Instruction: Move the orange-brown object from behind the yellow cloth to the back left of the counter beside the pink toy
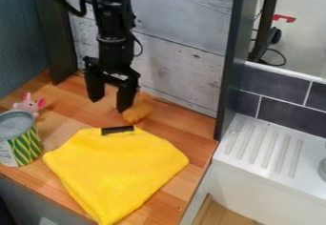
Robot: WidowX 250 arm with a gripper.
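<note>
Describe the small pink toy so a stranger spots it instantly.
On the brown wooden counter, beside the bright yellow cloth, stands a metal can with a green-striped yellow label. Just behind it sits the small pink toy with bright ears, the only pink thing there.

The orange thing (137, 111) is too blurred to name — the can (26, 145) partly hides the pink toy (26, 105).
</note>
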